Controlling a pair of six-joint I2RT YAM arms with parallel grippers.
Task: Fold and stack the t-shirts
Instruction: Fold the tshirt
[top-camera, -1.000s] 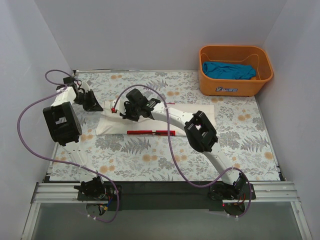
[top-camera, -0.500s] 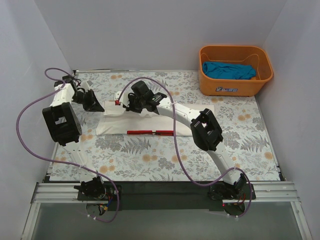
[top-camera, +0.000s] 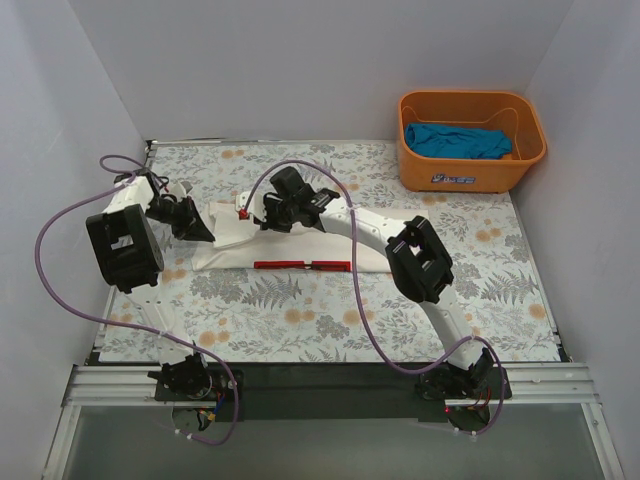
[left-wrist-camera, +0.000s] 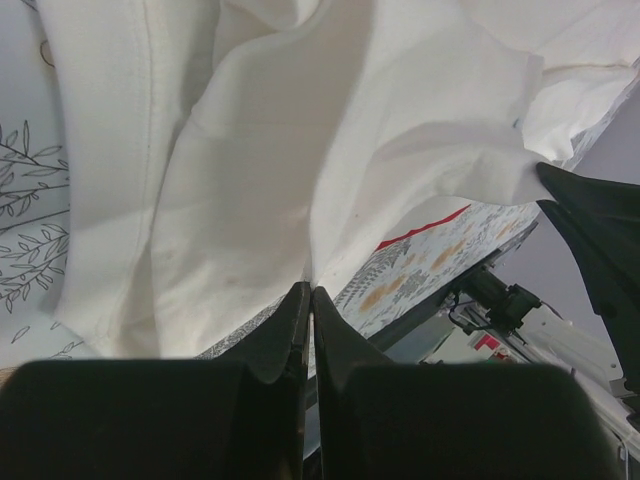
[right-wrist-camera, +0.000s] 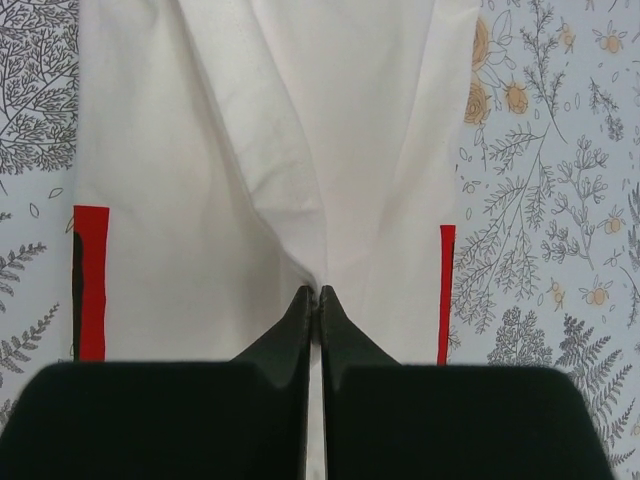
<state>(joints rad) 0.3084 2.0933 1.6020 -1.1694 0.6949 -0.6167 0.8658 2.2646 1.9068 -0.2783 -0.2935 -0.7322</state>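
— What lies nearest us?

— The flowered table (top-camera: 300, 315). On it, toward 11 o'clock from its middle, is the white t-shirt (top-camera: 225, 250), folded into a long band running from 9 to 3 o'clock. Its red trim (top-camera: 300, 265) runs along the near edge.

— And the arms?

— Both reach over it. The left gripper (top-camera: 196, 229) is at the band's 9 o'clock end. Its wrist camera shows its black fingers (left-wrist-camera: 285, 335) pressed together on a fold of the white cloth. The cloth there is raised and bunched, with the table pattern showing below it.

— The other one?

— The right gripper (top-camera: 247, 212) is a little further back, at the far edge of the band, at about 2 to 3 o'clock from the left one. Its fingers (right-wrist-camera: 292, 330) are also closed on the shirt, and the creases run into their tips. Seen from that wrist, a red stripe sits on either side of the white panel.

— Anything beyond that?

— At 1 o'clock, in the far corner, there's the orange basket (top-camera: 470, 178). The teal t-shirt (top-camera: 455, 140) is crumpled inside it, well apart from the white one.

— And the red shirt?

— I can't make one out.
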